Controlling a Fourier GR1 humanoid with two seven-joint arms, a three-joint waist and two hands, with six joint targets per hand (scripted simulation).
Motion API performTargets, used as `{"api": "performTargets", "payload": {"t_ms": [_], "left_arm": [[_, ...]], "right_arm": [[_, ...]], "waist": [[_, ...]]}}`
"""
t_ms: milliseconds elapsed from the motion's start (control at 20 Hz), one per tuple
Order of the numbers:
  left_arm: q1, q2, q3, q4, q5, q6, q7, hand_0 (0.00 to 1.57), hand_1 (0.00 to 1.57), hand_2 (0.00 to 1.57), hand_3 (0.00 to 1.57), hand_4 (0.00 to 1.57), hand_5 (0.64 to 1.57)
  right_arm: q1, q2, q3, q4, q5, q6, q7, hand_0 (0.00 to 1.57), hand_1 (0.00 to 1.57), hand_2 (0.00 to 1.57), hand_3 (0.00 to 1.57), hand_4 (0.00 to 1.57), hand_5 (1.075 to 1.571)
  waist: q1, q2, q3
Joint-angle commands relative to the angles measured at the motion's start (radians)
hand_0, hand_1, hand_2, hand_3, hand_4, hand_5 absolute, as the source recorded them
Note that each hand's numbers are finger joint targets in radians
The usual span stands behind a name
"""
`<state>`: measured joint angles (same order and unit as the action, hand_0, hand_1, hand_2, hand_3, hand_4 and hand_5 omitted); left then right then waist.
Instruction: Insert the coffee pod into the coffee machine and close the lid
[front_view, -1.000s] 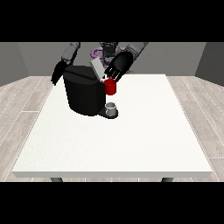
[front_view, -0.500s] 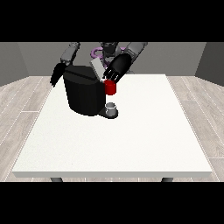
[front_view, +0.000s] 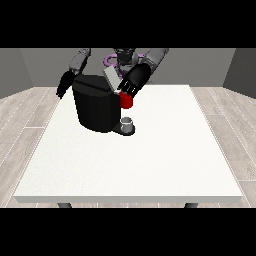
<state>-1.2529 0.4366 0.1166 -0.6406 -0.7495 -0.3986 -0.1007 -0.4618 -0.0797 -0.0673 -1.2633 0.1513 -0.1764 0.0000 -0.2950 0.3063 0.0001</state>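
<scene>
The black coffee machine stands on the table's far left part. Its grey lid is tilted up at the top. The hand at the view's right reaches down against the lid's right edge, just above a red thing at the machine. Its fingers look straight. A small grey thing sits on the machine's base below the red thing; I cannot tell it for the pod. The hand at the view's left hangs open beside the machine's left side, holding nothing.
The large white table stretches towards the camera and to the right of the machine. The robot's torso stands behind the far edge.
</scene>
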Motion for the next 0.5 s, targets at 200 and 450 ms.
{"api": "performTargets", "payload": {"t_ms": [200, 450], "left_arm": [[-0.020, 0.035, 0.019, 0.021, -0.003, 0.013, -0.031, 1.20, 1.20, 1.22, 1.17, 0.36, 1.571], [-0.038, 0.073, 0.017, 0.032, -0.025, 0.024, -0.046, 1.27, 1.27, 1.27, 1.18, 0.17, 1.571]], "right_arm": [[-0.012, -0.013, 0.004, -0.022, 0.008, 0.003, 0.030, 0.00, 0.00, 0.00, 0.00, 0.14, 1.571], [0.011, 0.030, 0.042, -0.035, 0.038, -0.033, 0.028, 0.00, 0.00, 0.00, 0.00, 0.00, 1.571]], "waist": [[-0.012, 0.004, 0.0000], [-0.026, 0.009, -0.0002]]}}
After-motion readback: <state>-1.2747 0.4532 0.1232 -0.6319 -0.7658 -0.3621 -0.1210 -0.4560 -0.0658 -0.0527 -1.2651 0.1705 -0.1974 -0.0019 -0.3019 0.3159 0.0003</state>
